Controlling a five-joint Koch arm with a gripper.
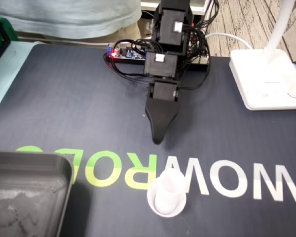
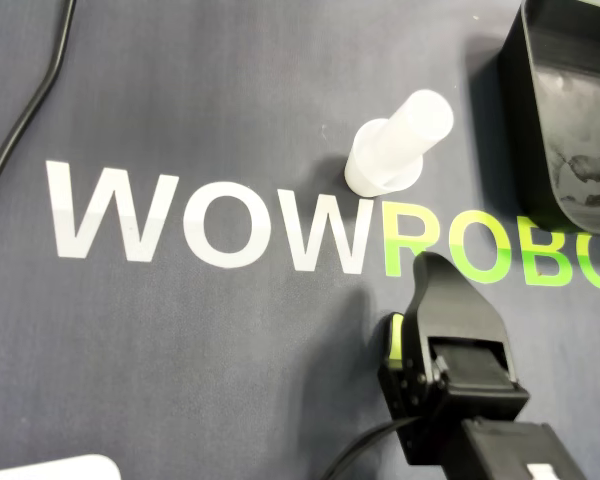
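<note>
A white plastic tube with a flared round base (image 1: 166, 193) (image 2: 393, 148) stands upright on the dark mat, at the lettering "WOWROBO". My black gripper (image 1: 159, 139) (image 2: 432, 264) hangs over the mat, its tapered tip pointing toward the tube and a short gap away from it. Nothing touches the tube. Only one pointed tip shows in both views, since the jaws lie one behind the other. A green patch (image 2: 392, 340) shows on the gripper's side in the overhead view.
A black plastic tray (image 1: 64, 170) (image 2: 525, 110) sits at the mat's corner, beside the tube. A white lamp base (image 1: 264, 79) (image 2: 50, 468) stands at the opposite side. The controller board with cables (image 1: 128, 53) lies behind the arm.
</note>
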